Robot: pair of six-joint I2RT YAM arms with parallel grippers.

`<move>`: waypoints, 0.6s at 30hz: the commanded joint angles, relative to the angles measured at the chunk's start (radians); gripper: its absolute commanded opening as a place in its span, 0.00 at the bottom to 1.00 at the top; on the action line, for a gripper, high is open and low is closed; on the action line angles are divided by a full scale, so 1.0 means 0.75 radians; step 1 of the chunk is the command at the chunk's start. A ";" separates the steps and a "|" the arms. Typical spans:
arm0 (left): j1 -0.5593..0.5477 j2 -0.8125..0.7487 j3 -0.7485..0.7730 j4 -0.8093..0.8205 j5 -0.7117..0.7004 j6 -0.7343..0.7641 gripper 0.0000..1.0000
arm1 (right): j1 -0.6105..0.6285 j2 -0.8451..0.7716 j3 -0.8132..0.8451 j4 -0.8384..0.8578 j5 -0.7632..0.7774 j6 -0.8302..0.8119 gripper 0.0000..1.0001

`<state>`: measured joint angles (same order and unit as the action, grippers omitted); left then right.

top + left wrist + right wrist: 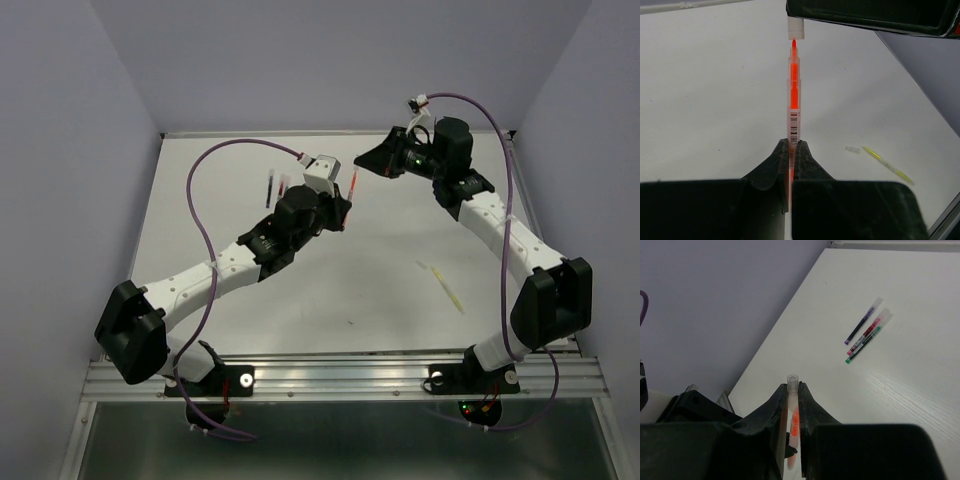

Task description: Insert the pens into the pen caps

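My left gripper (792,147) is shut on the orange pen (794,100), which points away from it, tip up front. My right gripper (792,390) is shut on a pale see-through cap (792,381). In the left wrist view the cap (796,29) hangs open end down right at the pen's tip. In the top view both grippers meet above the table's far middle: left (343,210), right (372,163), orange pen (354,182) between them. The orange pen (795,422) also shows between the right fingers.
The dark blue (863,321), dark red (870,331) and green (867,340) pens lie side by side at the far left of the table (330,290). The pale yellow pen (448,288) and a loose cap (422,265) lie at the near right; they also show in the left wrist view, pen (888,164) and cap (853,149).
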<state>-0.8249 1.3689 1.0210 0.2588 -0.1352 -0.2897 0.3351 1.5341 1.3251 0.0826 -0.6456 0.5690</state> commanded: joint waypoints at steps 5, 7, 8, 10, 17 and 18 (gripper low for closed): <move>-0.007 -0.081 -0.022 0.074 -0.039 0.006 0.00 | 0.005 0.008 0.037 0.017 -0.025 -0.028 0.13; -0.007 -0.083 -0.022 0.076 -0.034 0.010 0.00 | 0.005 0.012 0.043 0.009 -0.029 -0.039 0.13; -0.007 -0.083 -0.022 0.076 -0.036 0.012 0.00 | 0.005 0.014 0.041 0.009 -0.027 -0.039 0.13; -0.007 -0.085 -0.022 0.082 -0.038 0.010 0.00 | 0.005 0.018 0.045 0.002 -0.035 -0.039 0.13; -0.009 -0.077 -0.020 0.180 -0.112 0.002 0.00 | 0.005 0.043 0.060 0.000 -0.102 0.012 0.13; -0.007 -0.064 -0.018 0.195 -0.126 0.000 0.00 | 0.005 0.043 0.058 0.006 -0.111 0.025 0.12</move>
<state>-0.8276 1.3525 1.0058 0.2661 -0.1619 -0.2901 0.3351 1.5551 1.3296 0.0772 -0.6701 0.5659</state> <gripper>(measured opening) 0.099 0.157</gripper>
